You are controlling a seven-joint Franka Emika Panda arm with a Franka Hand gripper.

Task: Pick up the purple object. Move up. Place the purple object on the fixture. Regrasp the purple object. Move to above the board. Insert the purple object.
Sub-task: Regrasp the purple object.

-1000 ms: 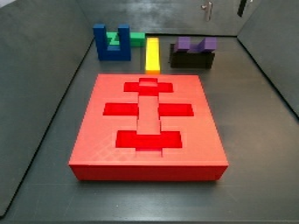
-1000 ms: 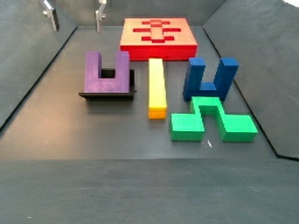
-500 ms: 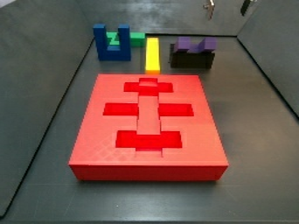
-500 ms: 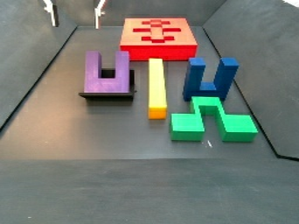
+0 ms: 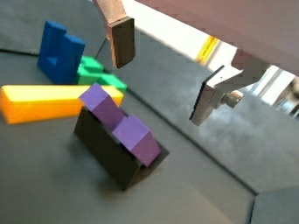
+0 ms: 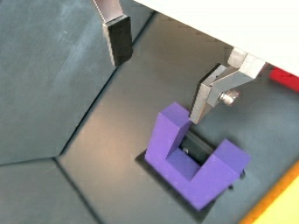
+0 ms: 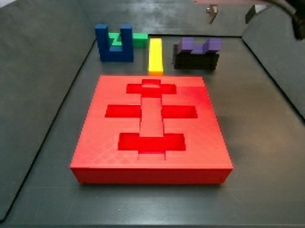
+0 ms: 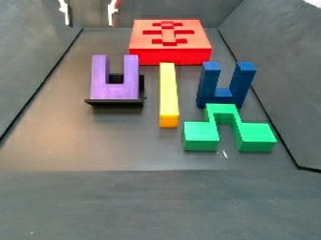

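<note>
The gripper (image 6: 163,70) hangs high over the floor, up near the back wall, w/ its 2 silver fingers spread wide and nothing between them; jaws released. In both wrist views the dark pad of 1 finger (image 5: 121,42) faces the silver plate of the opposite finger (image 5: 218,91) across a clear gap. In both side views the fingertips poke in at the top edge (image 7: 230,9) (image 8: 88,9), well above all pieces.

The purple object (image 6: 187,157) sits on the fixture (image 5: 114,153), prongs pointing up, bar down in the black block's recessed top. It's below the gripper, not touched by either finger. In a side view the purple object (image 8: 114,78) rests on the fixture (image 8: 115,103) left of the yellow bar (image 8: 167,92); in a side view it shows as a purple U (image 7: 198,44) atop the black block (image 7: 197,61), right of the yellow bar (image 7: 156,53).

The board (image 7: 150,125) lies flat on the floor, red w/ darker cross-shaped recesses, all empty. It's apart from the fixture, w/ the yellow bar's end near 1 short edge.

Other pieces: a blue U-shaped block (image 8: 226,82) stands upright beside the yellow bar, prongs up, and a green block (image 8: 224,129) lies just next to it. In a wrist view the blue block (image 5: 59,52), green block (image 5: 100,73) and yellow bar (image 5: 45,100) cluster beyond the fixture.
</note>
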